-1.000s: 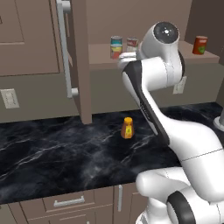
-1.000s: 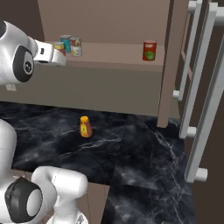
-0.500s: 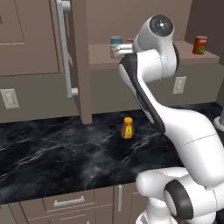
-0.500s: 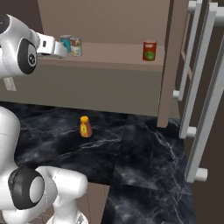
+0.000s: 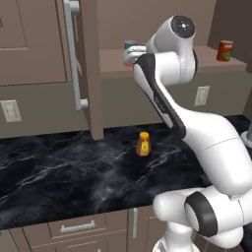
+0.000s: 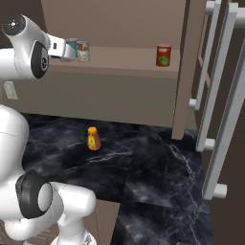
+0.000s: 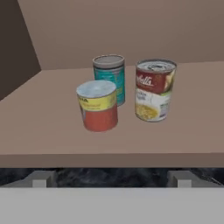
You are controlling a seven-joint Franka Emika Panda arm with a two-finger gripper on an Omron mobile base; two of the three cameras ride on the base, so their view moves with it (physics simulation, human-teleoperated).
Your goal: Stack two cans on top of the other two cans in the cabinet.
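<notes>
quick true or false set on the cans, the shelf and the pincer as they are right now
1. Three cans stand close together on the cabinet shelf in front of the pincer. True.
2. The red-and-yellow can is stacked on the teal can. False: both stand on the shelf, the teal one behind it.
3. The pincer is shut on the white-and-red can. False: it is open, short of the cans, holding nothing.
4. A red can stands alone, far along the shelf from the other three. True.
5. The orange bottle is inside the cabinet. False: it stands on the dark marble counter below.
</notes>
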